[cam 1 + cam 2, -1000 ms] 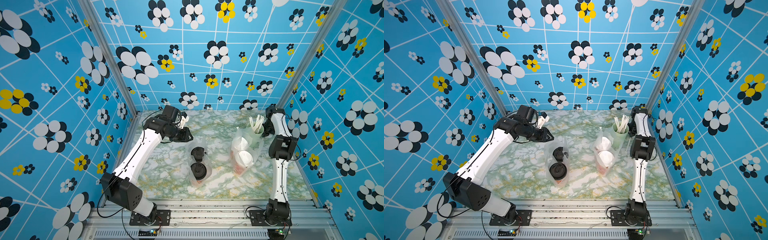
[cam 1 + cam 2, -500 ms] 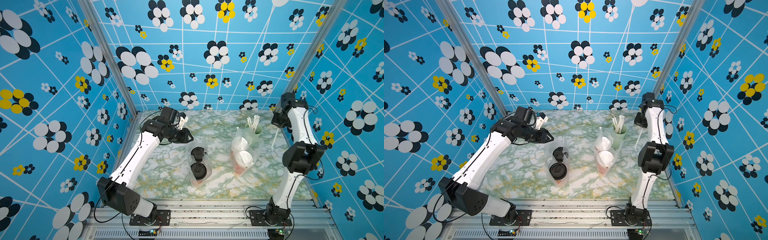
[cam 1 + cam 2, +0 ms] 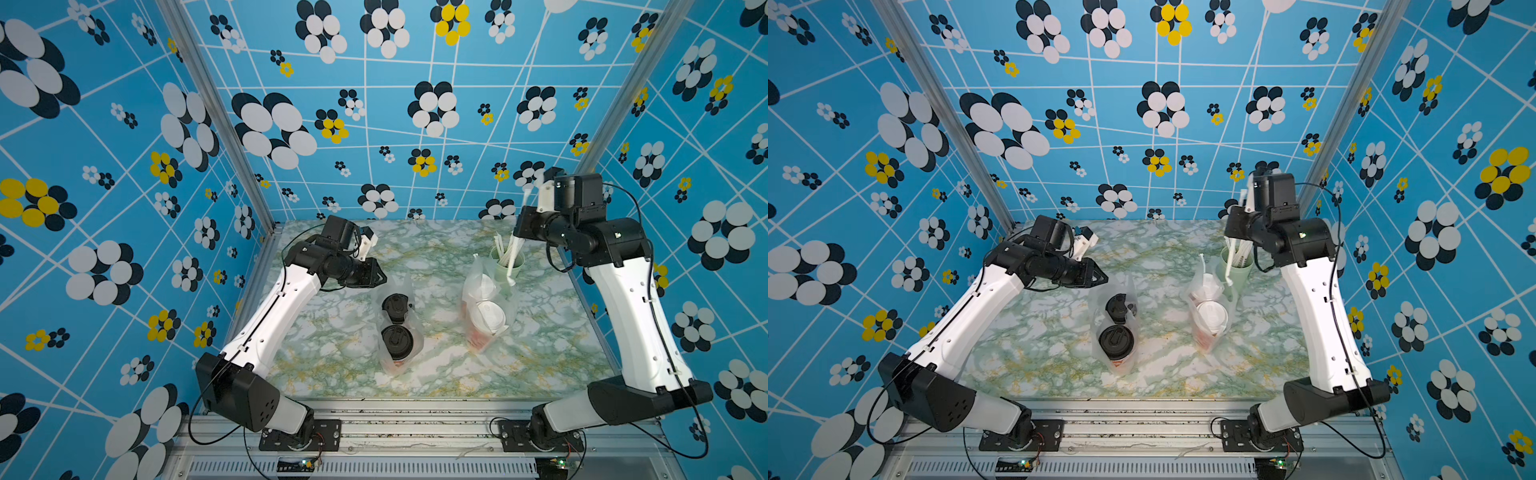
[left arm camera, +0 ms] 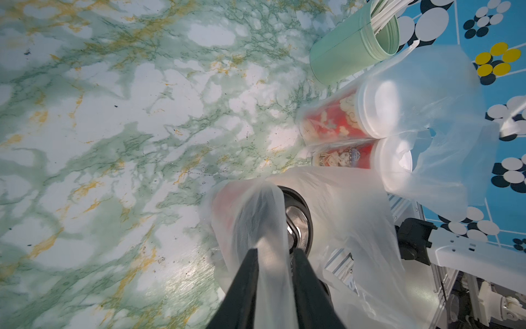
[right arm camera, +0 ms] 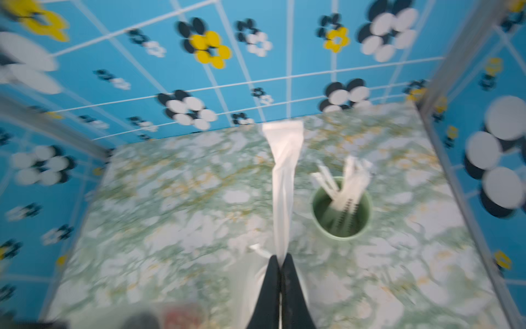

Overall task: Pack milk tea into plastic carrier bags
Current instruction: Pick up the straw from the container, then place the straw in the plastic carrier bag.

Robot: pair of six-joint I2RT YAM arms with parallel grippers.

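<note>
Left gripper point(image 4: 274, 252) is closing on the handle of a thin clear plastic carrier bag point(image 4: 355, 205).
Two red paper cups with black domed lids point(image 3: 397, 343) stand inside the bag, just ahead of that gripper; right gripper point(image 5: 280, 257) is clamped on a white wrapped straw point(image 5: 284, 176).

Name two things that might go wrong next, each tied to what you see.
The left gripper is closing on a handle of the thin clear plastic bag; a sideways pull may tip its two black-lidded red cups.
The right gripper holds a white wrapped straw partway along its length; it may slip.
</note>
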